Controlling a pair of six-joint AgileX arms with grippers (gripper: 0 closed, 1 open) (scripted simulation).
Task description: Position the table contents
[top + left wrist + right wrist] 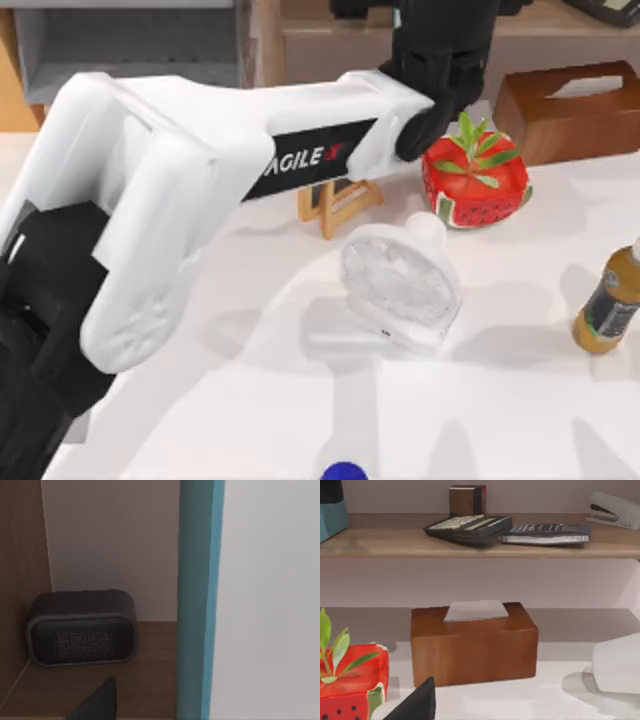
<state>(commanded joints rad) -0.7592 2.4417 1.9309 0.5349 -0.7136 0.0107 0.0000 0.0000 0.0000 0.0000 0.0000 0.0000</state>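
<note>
Left arm (200, 190) reaching across tabletop (300, 400) toward rear shelf; left wrist view showing teal-and-white book-like item (197, 600) upright beside dark speaker (82, 627). Claw state: cannot tell. Judged step: shelf placement; next, release and withdrawal.

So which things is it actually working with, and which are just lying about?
In the job: teal and white book, left gripper up at the shelf.
Lying about: tissue box, red planter, amber-brown bottle, dark speaker, stapler.
</note>
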